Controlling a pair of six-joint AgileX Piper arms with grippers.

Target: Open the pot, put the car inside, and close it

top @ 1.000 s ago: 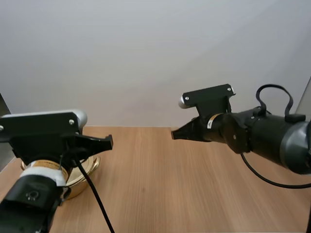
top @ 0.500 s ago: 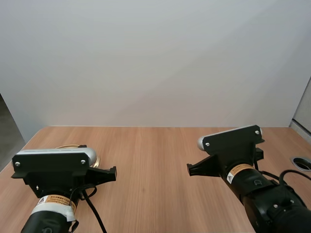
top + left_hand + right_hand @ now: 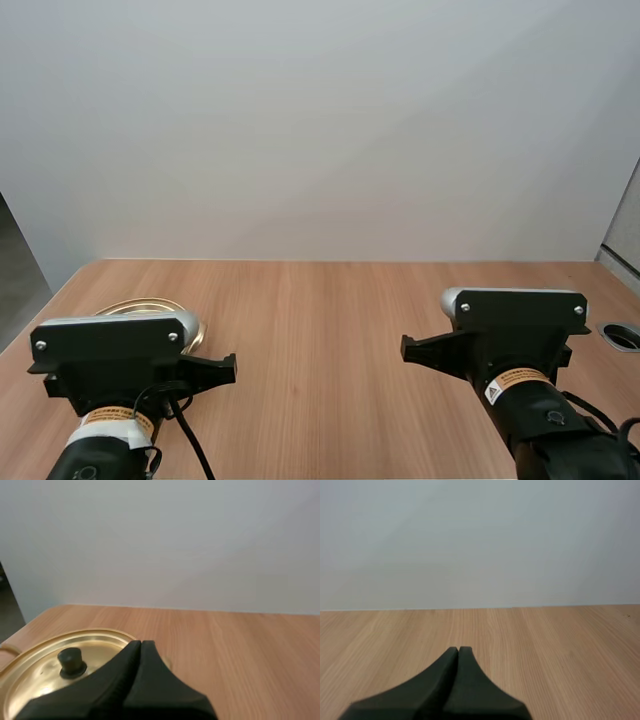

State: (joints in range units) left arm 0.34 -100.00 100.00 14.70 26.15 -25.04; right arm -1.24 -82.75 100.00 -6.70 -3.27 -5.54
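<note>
A gold pot (image 3: 150,308) sits at the table's left side, mostly hidden behind my left arm. Its gold lid (image 3: 45,660) with a black knob (image 3: 71,661) rests on top, seen in the left wrist view just beyond my left gripper (image 3: 138,644). That gripper is shut on nothing, its fingers pressed into one dark wedge, hovering near the pot's right rim. My right gripper (image 3: 458,650) is shut too, holding nothing, above bare wood. In the high view the left gripper (image 3: 226,366) and right gripper (image 3: 408,347) both sit low near the front edge.
The wooden table (image 3: 320,320) stretches between the two arms toward a plain wall. A round cable hole (image 3: 620,335) sits at the table's right edge.
Both arms have drawn back and dropped toward the front edge. The right arm swung from reaching across to pointing forward. More of the pot's rim shows now.
</note>
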